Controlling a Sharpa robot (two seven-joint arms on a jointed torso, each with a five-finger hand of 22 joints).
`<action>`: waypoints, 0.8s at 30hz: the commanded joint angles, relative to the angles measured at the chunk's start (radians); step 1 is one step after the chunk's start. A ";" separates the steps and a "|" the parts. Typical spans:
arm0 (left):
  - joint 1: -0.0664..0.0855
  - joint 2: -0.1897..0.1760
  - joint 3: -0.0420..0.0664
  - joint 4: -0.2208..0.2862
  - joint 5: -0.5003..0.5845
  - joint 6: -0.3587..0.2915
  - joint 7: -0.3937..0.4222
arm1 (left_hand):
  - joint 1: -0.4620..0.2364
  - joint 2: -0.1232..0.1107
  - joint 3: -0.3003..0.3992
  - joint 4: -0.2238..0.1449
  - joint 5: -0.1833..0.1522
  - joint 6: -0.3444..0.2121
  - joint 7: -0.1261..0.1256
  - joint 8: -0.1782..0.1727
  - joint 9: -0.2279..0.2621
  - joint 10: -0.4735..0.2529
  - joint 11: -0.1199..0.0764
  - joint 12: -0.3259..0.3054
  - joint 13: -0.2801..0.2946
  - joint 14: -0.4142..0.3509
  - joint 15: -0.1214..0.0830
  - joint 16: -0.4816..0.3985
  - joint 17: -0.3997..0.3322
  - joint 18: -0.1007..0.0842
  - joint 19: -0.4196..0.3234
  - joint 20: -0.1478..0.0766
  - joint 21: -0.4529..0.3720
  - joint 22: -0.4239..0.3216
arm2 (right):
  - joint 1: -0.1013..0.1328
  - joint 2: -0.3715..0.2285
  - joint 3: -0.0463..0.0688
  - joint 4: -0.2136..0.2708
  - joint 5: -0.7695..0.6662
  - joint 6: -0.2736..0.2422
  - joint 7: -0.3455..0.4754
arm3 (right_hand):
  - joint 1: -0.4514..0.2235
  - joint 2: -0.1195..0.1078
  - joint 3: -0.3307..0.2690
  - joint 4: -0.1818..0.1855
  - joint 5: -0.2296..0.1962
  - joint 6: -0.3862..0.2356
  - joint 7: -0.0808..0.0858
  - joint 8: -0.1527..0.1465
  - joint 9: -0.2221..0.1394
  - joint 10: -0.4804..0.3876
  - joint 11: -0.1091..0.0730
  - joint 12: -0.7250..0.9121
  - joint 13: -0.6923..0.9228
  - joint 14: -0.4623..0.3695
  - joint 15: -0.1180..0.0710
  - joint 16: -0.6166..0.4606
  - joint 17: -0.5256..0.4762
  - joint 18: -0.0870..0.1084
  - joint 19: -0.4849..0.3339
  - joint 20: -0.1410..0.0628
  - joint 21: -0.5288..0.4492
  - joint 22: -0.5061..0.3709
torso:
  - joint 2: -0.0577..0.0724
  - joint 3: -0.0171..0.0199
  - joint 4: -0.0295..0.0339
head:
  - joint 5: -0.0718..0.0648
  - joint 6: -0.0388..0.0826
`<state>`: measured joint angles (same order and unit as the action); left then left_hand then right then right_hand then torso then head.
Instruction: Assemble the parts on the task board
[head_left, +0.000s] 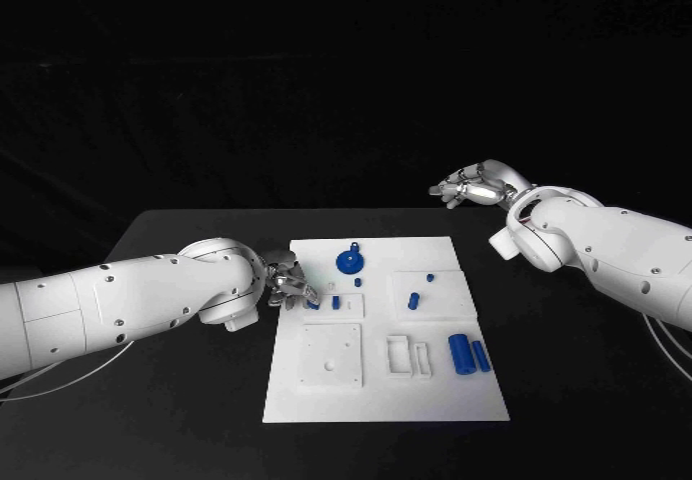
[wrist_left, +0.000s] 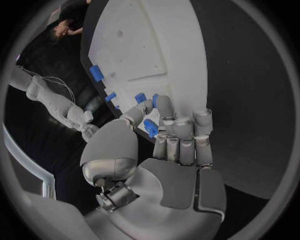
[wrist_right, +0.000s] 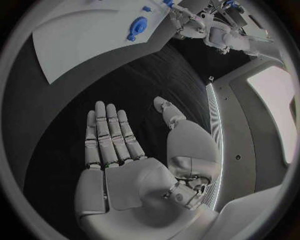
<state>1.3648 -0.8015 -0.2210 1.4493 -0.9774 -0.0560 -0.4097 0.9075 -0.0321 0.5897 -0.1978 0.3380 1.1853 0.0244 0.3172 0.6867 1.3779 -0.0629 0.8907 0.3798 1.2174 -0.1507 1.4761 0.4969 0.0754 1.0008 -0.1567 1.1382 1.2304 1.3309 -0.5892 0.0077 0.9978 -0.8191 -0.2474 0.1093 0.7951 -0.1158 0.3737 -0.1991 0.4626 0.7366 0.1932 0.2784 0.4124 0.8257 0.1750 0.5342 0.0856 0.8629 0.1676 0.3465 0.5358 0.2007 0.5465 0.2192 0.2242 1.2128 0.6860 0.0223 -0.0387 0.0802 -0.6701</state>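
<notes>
Left hand (head_left: 284, 283) sits at the left edge of the task board (head_left: 433, 400), fingers curled around a small blue part (wrist_left: 150, 128); wrist view shows it pinched between thumb and fingers, so that hand is gripping a part right at the board's edge. Whether it's lifting or seating it, can't tell. Just beside the fingertips on the board is one more small blue piece (head_left: 336, 300), standing in a narrow white strip. Moving right: blue disc part (head_left: 351, 262) near the board's far middle, with a tiny blue peg (head_left: 359, 282) just in front of it. Below those, the square white recess (head_left: 330, 357) and the slotted white fixture (head_left: 405, 358) look unfilled. Further right, a short blue pin (head_left: 413, 299) and another small one (head_left: 430, 276) lie loose, and two blue cylinders (head_left: 469, 354) lie side by side, touching or nearly so, near the right edge. Right hand (head_left: 476, 184) is well apart from the board, raised past the table's (head_left: 188, 225) far right corner, fingers apart and holding nothing; its wrist view shows a bare flat palm. Judgement: early stage. Most parts appear loose rather than seated, most fixtures look vacant, one part in hand. Nearly all the assembly is left.
</notes>
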 joint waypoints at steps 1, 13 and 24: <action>-0.004 0.000 -0.005 -0.007 -0.015 0.031 -0.022 | 0.014 0.004 0.071 -0.077 0.006 0.027 -0.024 0.040 0.002 0.039 -0.046 0.006 0.002 0.053 -0.063 0.004 0.002 0.010 0.009 -0.117 0.005 0.001 | -0.001 0.001 0.001 0.000 0.000 0.010 0.006 | 0.000 0.001 -0.002 0.007 0.004 -0.007 0.034 0.007 -0.001 0.003 0.002 -0.002 -0.001 -0.008 -0.002 -0.006 -0.001 -0.003 -0.006 0.005 -0.006 0.001 | 0.000 -0.0001 0.0004 | 0.000 0.000; -0.004 0.005 -0.004 -0.010 -0.008 0.031 -0.022 | -0.013 0.005 0.061 -0.076 0.093 0.045 -0.028 0.055 0.007 0.045 -0.049 0.038 0.024 0.055 -0.066 0.018 0.011 0.011 0.013 -0.116 0.007 0.005 | -0.001 0.000 0.001 0.000 0.000 0.009 0.005 | 0.000 0.001 -0.002 0.007 0.004 -0.007 0.034 0.007 -0.001 0.003 0.002 -0.002 -0.002 -0.008 -0.002 -0.006 -0.001 -0.002 -0.006 0.005 -0.006 0.002 | 0.000 0.0001 0.0005 | -0.001 -0.002; -0.004 0.014 -0.004 -0.011 -0.008 0.031 -0.021 | -0.038 0.008 0.055 -0.059 0.072 0.063 -0.034 0.070 0.015 0.044 -0.053 0.074 0.050 0.058 -0.069 0.030 0.018 0.013 0.017 -0.117 0.008 0.007 | -0.001 0.001 0.001 -0.001 0.000 0.010 0.005 | 0.001 0.001 -0.002 0.007 0.004 -0.007 0.034 0.007 -0.001 0.003 0.001 -0.002 -0.002 -0.008 -0.003 -0.006 -0.001 -0.002 -0.006 0.005 -0.007 0.002 | -0.001 0.0010 -0.0002 | 0.000 -0.002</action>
<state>1.3655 -0.7895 -0.2211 1.4402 -0.9772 -0.0475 -0.4127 0.8758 -0.0265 0.5830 -0.2044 0.4128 1.1924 0.0313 0.3811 0.7019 1.3779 -0.0629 0.9635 0.4294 1.2176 -0.1510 1.5024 0.5145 0.0697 1.0100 -0.1589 1.1422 1.2371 1.3301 -0.5888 0.0077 0.9974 -0.8190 -0.2472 0.1092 0.7951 -0.1158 0.3709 -0.1963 0.4626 0.7367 0.1932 0.2817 0.4125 0.8257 0.1750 0.5342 0.0848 0.8629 0.1676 0.3465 0.5359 0.2007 0.5427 0.2230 0.2242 1.2135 0.6855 0.0229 -0.0384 0.0801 -0.6726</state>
